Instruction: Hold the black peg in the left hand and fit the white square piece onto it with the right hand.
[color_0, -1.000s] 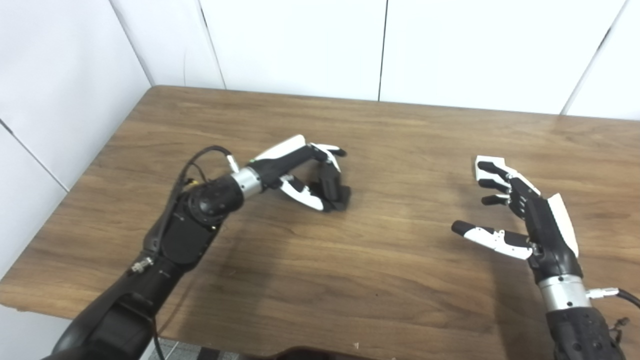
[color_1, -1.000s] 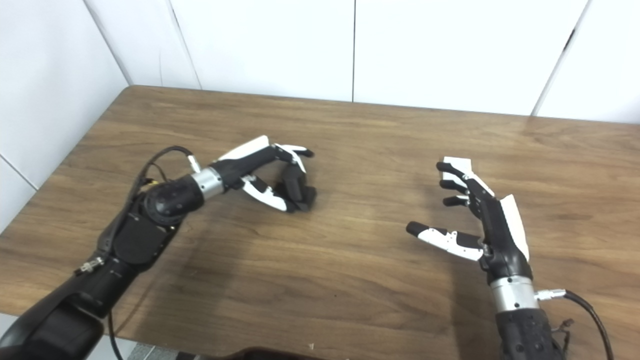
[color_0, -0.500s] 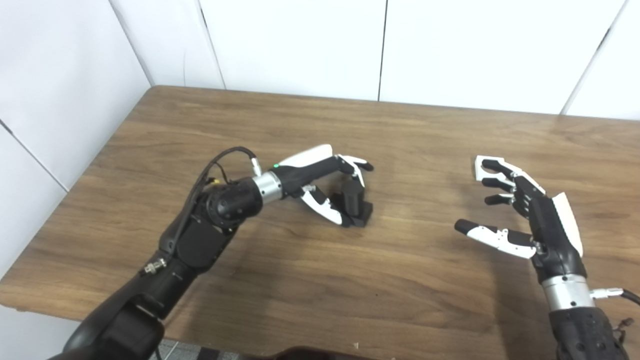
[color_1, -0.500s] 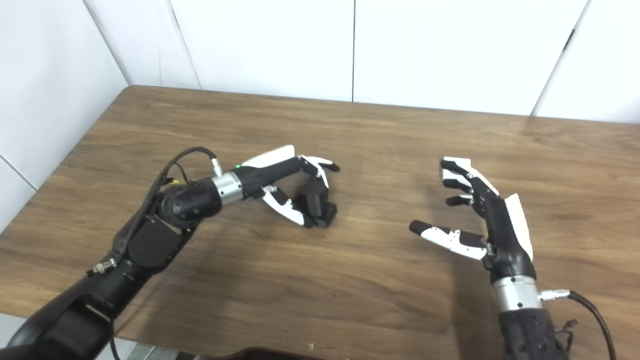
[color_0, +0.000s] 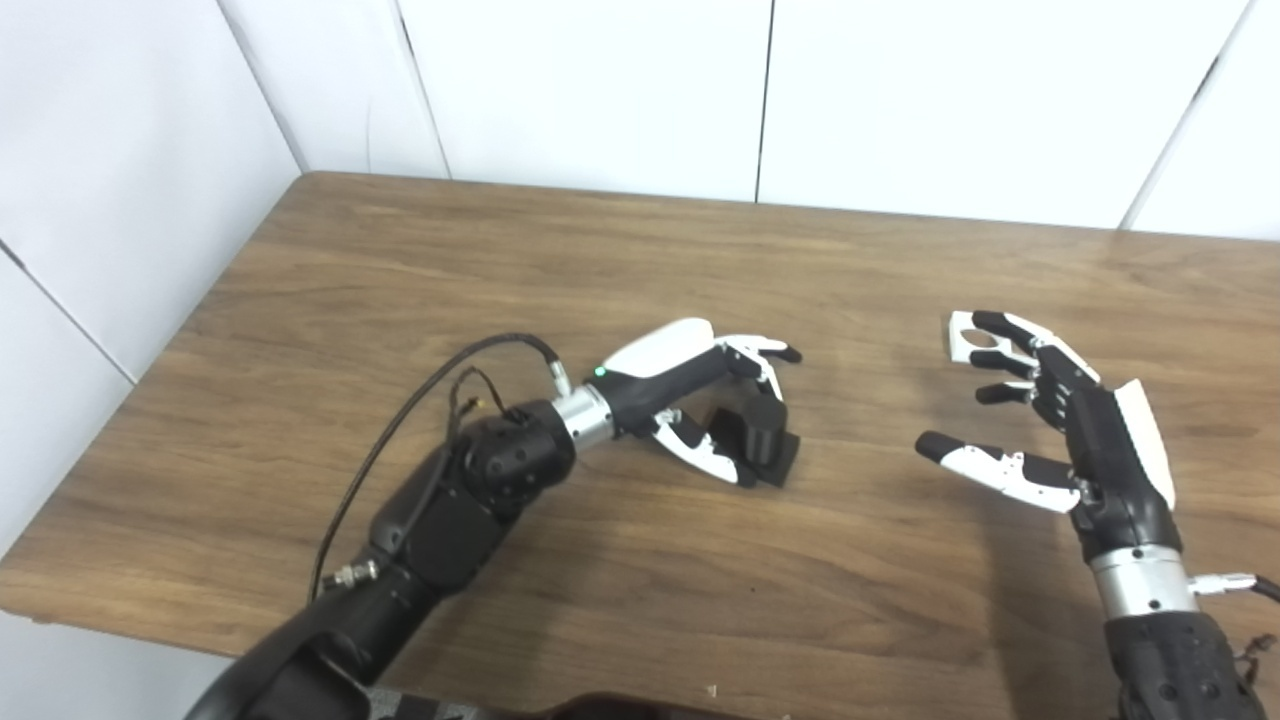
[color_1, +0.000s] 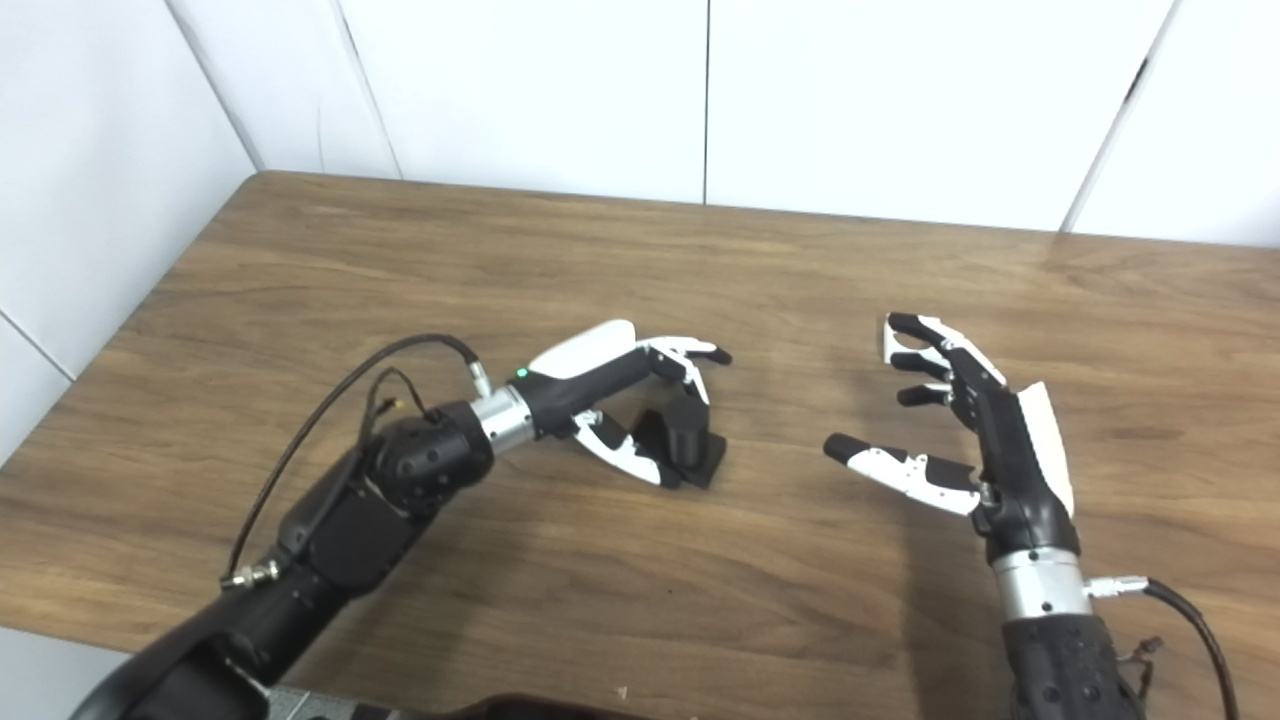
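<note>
On the brown wood-grain bench (color_0: 560, 250) we see both arms reaching in from the near edge. Our left hand (color_0: 700, 400) sits near the middle of the bench, its fingers and thumb curled around the black peg on its square black base (color_0: 762, 442); the base appears to touch the bench surface and the peg stands roughly upright. Our right hand (color_0: 1060, 420) hovers well apart to the right, fingers spread and holding nothing. Just beyond its fingertips lies the flat white square piece with a hole (color_0: 975, 338), partly hidden by the fingers; we cannot tell whether they touch it.
</note>
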